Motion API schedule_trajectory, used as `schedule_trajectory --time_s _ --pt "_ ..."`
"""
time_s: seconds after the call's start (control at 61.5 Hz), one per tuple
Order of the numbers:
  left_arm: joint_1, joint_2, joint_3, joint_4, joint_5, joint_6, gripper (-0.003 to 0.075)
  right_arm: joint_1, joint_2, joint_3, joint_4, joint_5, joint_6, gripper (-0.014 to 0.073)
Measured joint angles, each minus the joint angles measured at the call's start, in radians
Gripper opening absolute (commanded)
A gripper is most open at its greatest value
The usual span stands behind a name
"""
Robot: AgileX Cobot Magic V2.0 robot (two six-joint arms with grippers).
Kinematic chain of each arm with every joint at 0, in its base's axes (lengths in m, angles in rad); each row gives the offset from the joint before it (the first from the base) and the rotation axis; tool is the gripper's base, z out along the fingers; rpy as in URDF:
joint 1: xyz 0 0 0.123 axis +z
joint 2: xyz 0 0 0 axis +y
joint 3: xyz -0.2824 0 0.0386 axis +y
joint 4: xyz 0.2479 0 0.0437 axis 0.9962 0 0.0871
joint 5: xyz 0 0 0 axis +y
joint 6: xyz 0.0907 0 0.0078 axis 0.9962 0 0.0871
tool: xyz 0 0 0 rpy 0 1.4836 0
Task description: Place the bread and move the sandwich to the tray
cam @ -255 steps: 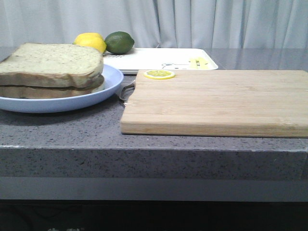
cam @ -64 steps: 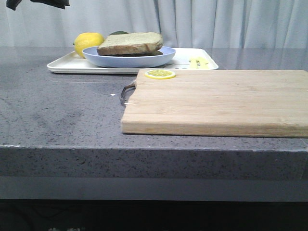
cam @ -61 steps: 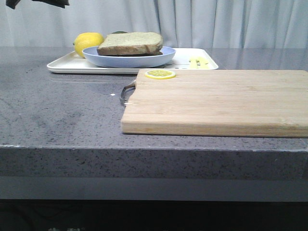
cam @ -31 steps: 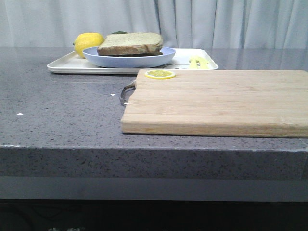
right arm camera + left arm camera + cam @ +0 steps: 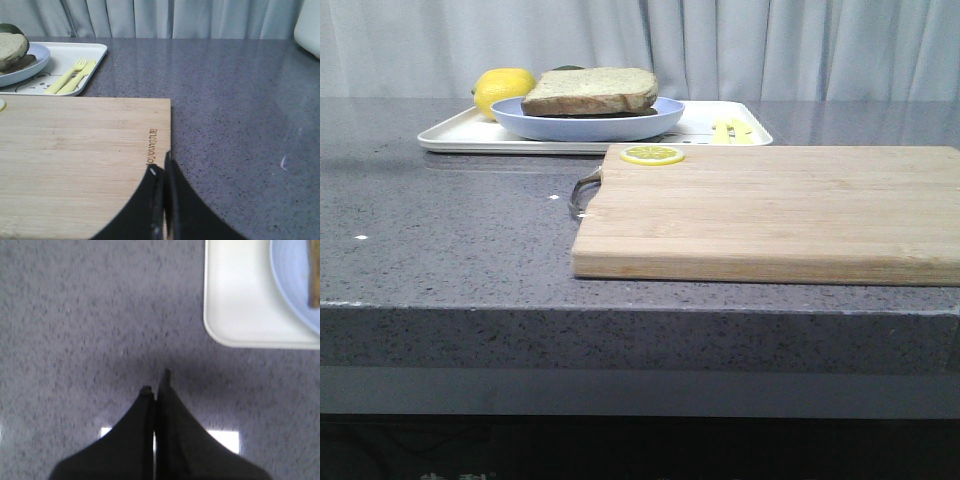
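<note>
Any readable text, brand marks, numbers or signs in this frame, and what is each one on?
Burned-in mark near the edge of the wooden cutting board, right wrist view: a short word set sideways, too small and blurred to read with certainty.
Cartoon print on the white tray: a line drawing only, no legible letters.
Sandwich, blue plate, lemon, lemon slice, yellow cutlery, grey counter: no text visible.

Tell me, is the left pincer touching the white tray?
Apart. The left wrist view shows grey counter between the left pincer and the tray.
</note>
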Motion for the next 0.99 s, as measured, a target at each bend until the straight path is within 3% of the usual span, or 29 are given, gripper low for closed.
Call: schedule_trajectory --time_s 0.163,0.553,0.992 --pt "0.000 -0.173 0.260 0.000 -0.127 -0.013 -0.0019 0.000 0.000 0.000 0.000 0.000 0.000 -0.0061" --pt "0.000 -0.661 0.813 -0.041 -0.580 -0.028 -0.0019 0.000 0.000 0.002 0.000 0.000 0.000 -0.0061" --pt "0.000 -1.252 1.291 -0.043 -0.763 -0.028 -0.0019 0.000 0.000 0.002 0.000 0.000 0.000 -0.0061"
